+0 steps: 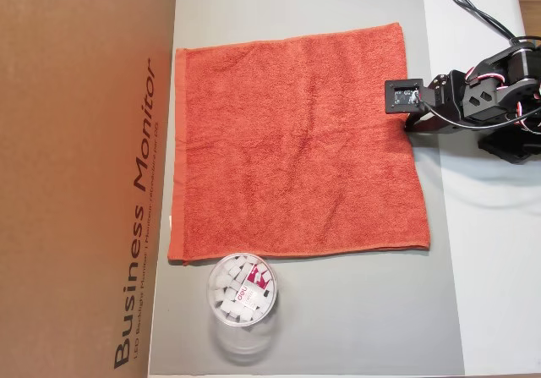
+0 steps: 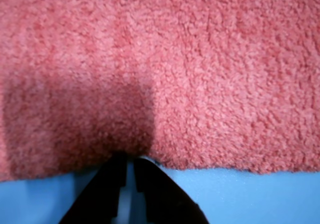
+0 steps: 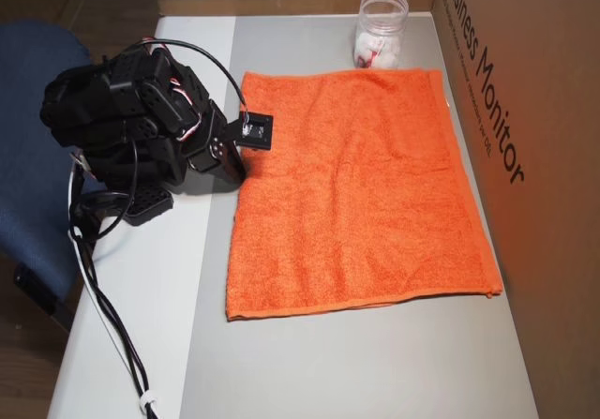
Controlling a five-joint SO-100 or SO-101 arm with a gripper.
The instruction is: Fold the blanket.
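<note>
Blanket (image 1: 296,141), one orange-red terry towel, lies spread flat across the middle of an overhead view on a grey mat (image 1: 363,310); its woven border band runs down its left edge, beside a brown cardboard box (image 1: 84,175) printed "Business Monitor"; one clear round tub (image 1: 243,298) of small white pieces stands just below the blanket's lower left corner; one black arm (image 1: 482,99) reaches in from the right, bent low, with its wrist camera module over the blanket's right edge in the upper right of the frame; a dark fingertip shows just below it.

Wrist view: the blanket's looped pile fills the upper three quarters; the mat shows as a bluish strip along the bottom; the gripper (image 2: 129,160) enters from the bottom centre, its two dark fingers (image 2: 107,184) nearly together with only a thin slit between them, tips right at the blanket's edge; whether they pinch any cloth I cannot tell.

Another overhead view: the arm sits folded at the upper left, its head at the blanket's left edge (image 3: 242,157); the tub stands at top centre, touching the blanket's far edge; the box fills the right side.
</note>
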